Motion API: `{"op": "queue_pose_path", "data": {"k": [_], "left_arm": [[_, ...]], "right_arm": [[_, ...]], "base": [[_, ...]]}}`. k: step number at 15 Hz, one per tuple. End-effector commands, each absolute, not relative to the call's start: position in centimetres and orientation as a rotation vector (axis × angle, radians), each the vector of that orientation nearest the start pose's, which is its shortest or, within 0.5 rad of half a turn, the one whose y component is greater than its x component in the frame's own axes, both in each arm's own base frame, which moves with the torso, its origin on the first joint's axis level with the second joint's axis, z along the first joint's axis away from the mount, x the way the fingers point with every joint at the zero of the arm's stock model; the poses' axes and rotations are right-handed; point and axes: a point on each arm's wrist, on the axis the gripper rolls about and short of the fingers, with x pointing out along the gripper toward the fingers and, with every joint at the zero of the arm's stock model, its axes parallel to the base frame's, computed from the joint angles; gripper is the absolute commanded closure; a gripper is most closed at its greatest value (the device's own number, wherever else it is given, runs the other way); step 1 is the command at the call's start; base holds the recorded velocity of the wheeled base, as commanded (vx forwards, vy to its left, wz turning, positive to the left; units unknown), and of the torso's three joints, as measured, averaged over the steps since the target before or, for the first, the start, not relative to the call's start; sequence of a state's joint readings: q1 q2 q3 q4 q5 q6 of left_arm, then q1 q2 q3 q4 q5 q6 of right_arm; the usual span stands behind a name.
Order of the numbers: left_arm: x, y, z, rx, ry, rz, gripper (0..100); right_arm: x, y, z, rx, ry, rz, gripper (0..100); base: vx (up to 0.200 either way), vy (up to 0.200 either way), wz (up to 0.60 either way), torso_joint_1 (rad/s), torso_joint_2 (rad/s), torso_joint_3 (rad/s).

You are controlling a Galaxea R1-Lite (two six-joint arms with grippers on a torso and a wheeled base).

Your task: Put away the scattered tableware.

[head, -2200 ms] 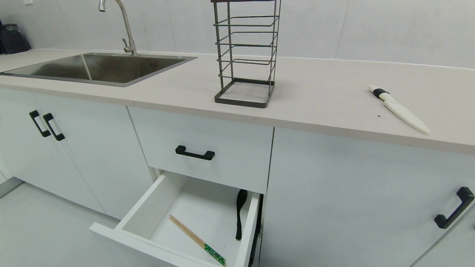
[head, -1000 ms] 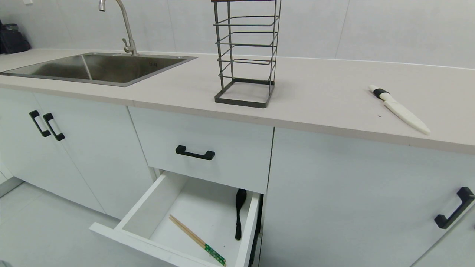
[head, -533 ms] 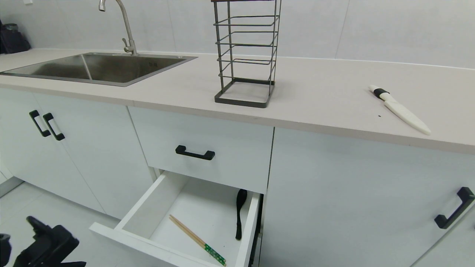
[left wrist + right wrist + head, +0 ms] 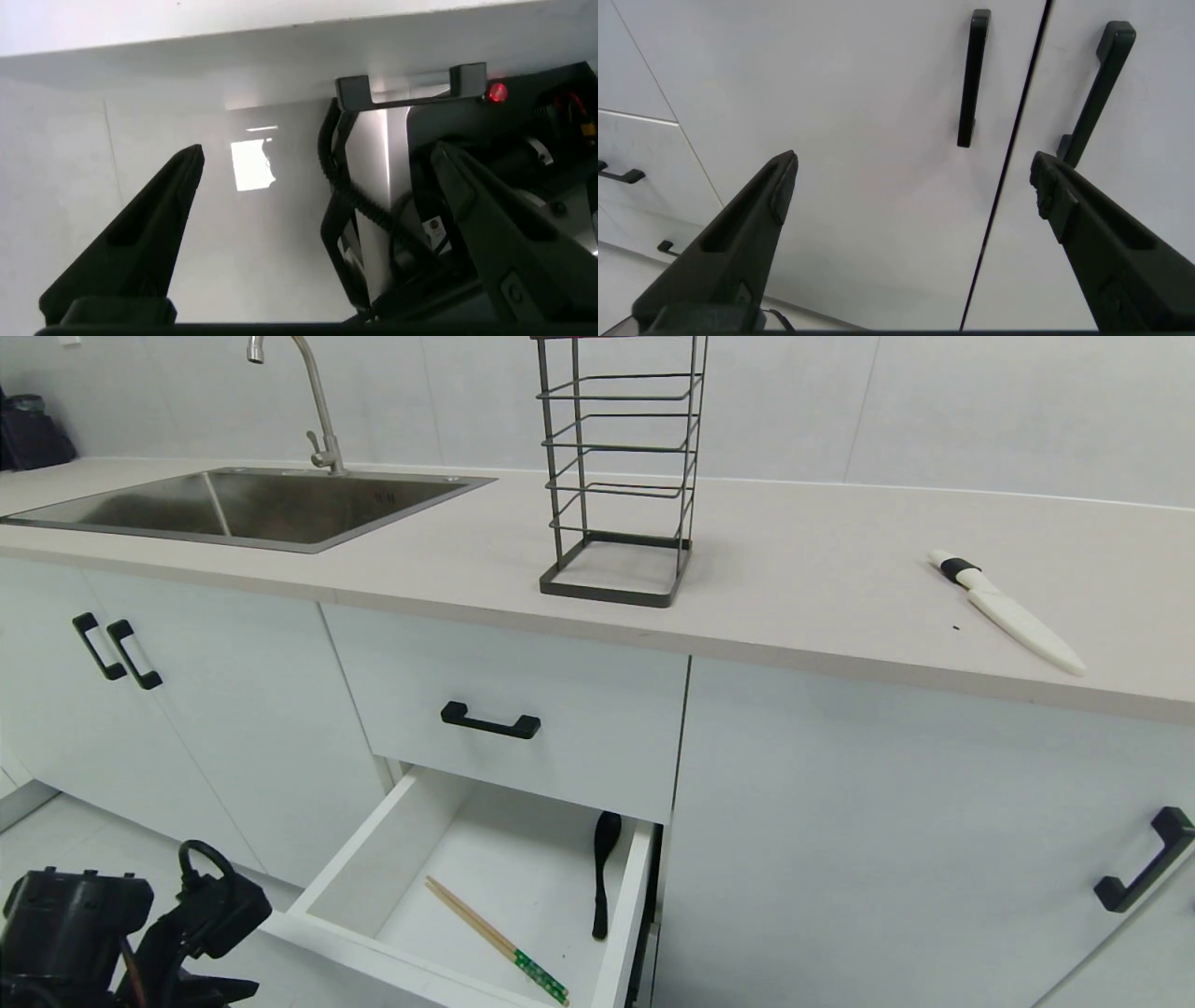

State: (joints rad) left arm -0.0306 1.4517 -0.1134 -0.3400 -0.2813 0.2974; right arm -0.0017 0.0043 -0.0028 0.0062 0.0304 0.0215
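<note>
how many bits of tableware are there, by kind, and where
chopsticks: 1 pair, in the open drawer
black spoon: 1, in the same drawer
white knife: 1, on the counter
total: 3

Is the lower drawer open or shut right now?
Open: the lower drawer is pulled out, with chopsticks and a black spoon visible inside.

White knife (image 4: 1008, 613) on counter (image 4: 822, 569) — chopsticks (image 4: 495, 941) in drawer (image 4: 369, 870).
</note>
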Motion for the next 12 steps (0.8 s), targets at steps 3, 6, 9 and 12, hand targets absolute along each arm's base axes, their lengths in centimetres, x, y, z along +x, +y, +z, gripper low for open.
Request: {"op": "queue_pose_path", "data": {"k": [3,6,9,12], "left_arm": [[14.5,-1.1,5.4,0.144,0.957,-0.437,0],[15.4,-1.3,5.1,0.147,0.934,-0.443,0],[16.6,-1.6,5.3,0.145,0.916,-0.447,0],[17.9,-1.7,5.5,0.149,0.895,-0.446,0]], "right_arm": [[-2.3,0.1,7.6,0.022,0.010,0.029,0],[-2.3,0.1,7.6,0.022,0.011,0.029,0],[-2.3,0.1,7.6,0.022,0.010,0.029,0],[-2.3,0.1,7.6,0.022,0.010,0.029,0]], "base": [[0.000,0.000,0.00,0.000,0.00,0.000],[0.000,0.000,0.00,0.000,0.00,0.000],[0.000,0.000,0.00,0.000,0.00,0.000],[0.000,0.000,0.00,0.000,0.00,0.000]]}}
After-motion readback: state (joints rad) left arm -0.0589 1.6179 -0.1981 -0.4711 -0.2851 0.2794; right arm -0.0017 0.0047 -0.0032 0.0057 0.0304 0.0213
